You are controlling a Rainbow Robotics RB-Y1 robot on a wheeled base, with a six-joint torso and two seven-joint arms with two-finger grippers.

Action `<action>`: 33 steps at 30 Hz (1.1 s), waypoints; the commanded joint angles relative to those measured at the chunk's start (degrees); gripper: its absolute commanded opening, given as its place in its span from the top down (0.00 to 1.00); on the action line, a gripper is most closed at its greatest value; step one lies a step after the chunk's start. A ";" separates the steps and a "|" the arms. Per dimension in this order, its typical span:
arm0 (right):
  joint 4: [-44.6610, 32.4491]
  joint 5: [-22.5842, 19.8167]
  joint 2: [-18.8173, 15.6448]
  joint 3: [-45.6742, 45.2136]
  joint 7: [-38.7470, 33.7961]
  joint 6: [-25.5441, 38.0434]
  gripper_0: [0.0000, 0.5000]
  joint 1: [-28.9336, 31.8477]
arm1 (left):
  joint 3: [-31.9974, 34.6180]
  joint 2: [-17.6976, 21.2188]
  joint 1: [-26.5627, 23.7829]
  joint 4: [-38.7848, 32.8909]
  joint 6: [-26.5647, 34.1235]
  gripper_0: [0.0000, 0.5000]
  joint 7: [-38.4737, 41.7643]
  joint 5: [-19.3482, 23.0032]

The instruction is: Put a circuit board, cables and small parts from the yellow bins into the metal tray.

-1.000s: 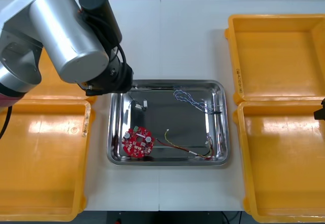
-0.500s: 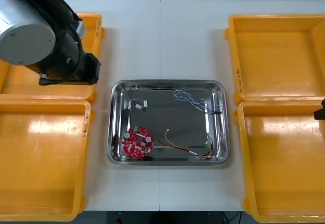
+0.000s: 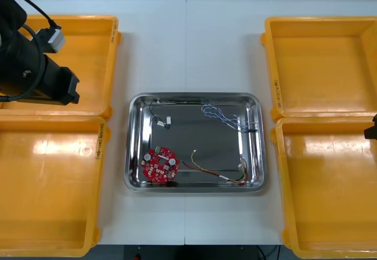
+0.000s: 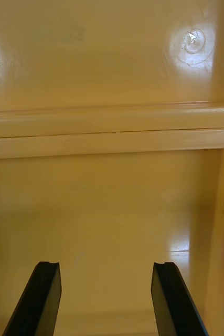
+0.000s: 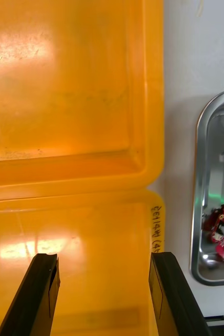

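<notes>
1. The left arm (image 3: 32, 77) has swung away from the metal tray's (image 3: 194, 96) far-left corner, where it hung 1 s ago, and is now over the 2 left yellow bins (image 3: 88, 48).
2. The left gripper (image 5: 104, 256) has its fingers spread wide with nothing between them, above the seam between those bins, which look bare.
3. The tray's load is unchanged: red circuit board (image 3: 159, 164), blue and white cable (image 3: 219, 116), red and yellow cable (image 3: 212, 173), thin black cable with small white connectors (image 3: 166, 120).
4. The right gripper (image 4: 106, 265), fingers apart and empty, waits over the right bins (image 3: 324, 53).
5. With the bins bare, loading looks finished.
</notes>
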 commanded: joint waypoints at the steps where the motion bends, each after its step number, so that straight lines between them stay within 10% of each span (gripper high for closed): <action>1: -1.71 0.01 -2.62 -0.91 1.11 0.06 0.00 0.58 | 5.10 2.91 3.20 -1.84 1.02 0.00 -8.09 1.20; 33: -1.71 0.01 -2.62 -0.91 1.11 0.06 0.00 0.58 | 25.85 2.83 21.57 -1.57 -0.12 0.00 -22.95 -0.30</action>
